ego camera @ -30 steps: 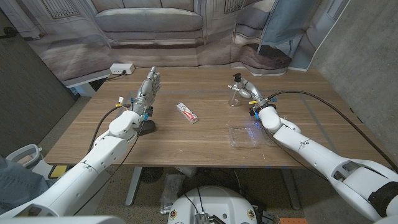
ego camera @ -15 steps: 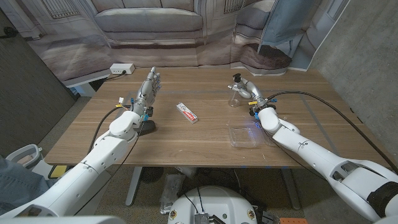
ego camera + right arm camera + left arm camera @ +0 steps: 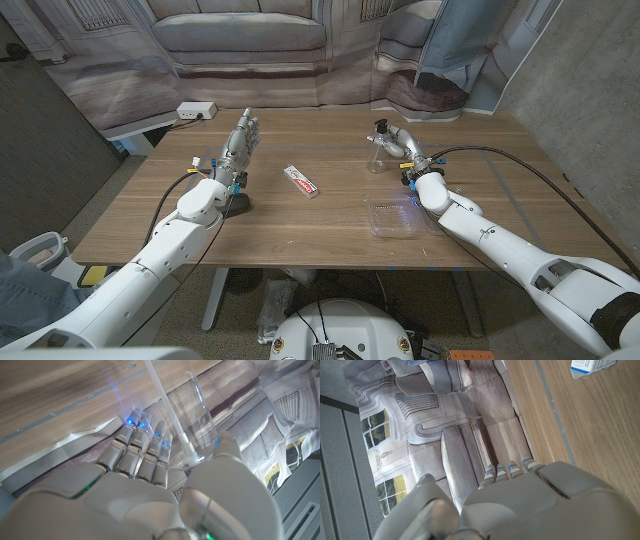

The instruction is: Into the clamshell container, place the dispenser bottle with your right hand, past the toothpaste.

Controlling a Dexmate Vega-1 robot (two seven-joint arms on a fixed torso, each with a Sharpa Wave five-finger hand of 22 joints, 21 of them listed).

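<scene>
My right hand (image 3: 402, 141) is wrapped around the clear bottle (image 3: 379, 150), fingers behind it and thumb in front, right of centre in the upper half of the head view. In the right wrist view the bottle (image 3: 187, 415) sits between my fingers (image 3: 135, 455) and thumb, its inner tube plain to see. The clamshell (image 3: 398, 217) lies open on the desk (image 3: 300, 225) below the bottle in the frame, near my right forearm. The toothpaste (image 3: 301, 181) lies at the frame's centre, well apart to the left of both. My left hand (image 3: 240, 140) holds nothing, fingers straight and close together, at upper left centre. A white power strip (image 3: 197, 110) sits at the desk's far left corner, and a printed sofa backdrop hangs behind the desk.
</scene>
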